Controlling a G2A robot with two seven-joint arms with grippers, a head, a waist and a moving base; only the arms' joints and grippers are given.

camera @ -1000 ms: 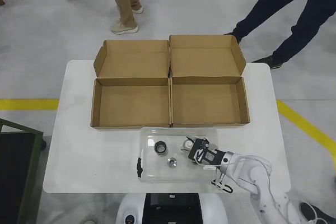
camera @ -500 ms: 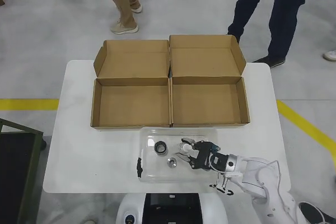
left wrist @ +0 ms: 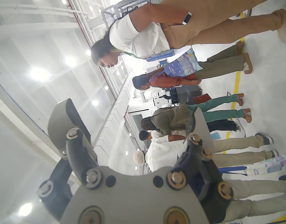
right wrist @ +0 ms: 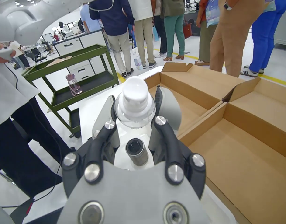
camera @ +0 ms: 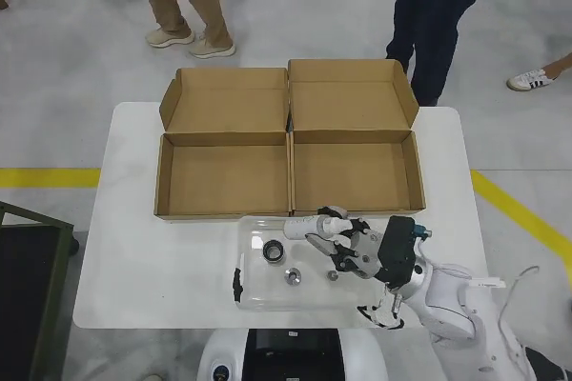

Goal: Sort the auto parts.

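Top view: right end effector (camera: 326, 231) is clamped on a white-and-clear plastic long cylindrical part (camera: 303, 227), over the far side of the clear plastic tray (camera: 253, 297) on the white table (camera: 133, 238). Two open brown cardboard boxes (camera: 224, 179) sit just beyond the tray, the right-hand box (camera: 351, 176) nearer. Three parts left in the tray: one dark metal sleeve (camera: 273, 250), two small silver pieces (camera: 292, 276). Left wrist view: left end effector (left wrist: 131, 117) spread wide, empty, aimed off into the room. Right wrist view: held part's long axis runs straight out between the fingers (right wrist: 166, 108), sleeve beneath, boxes ahead; right arm nearer.
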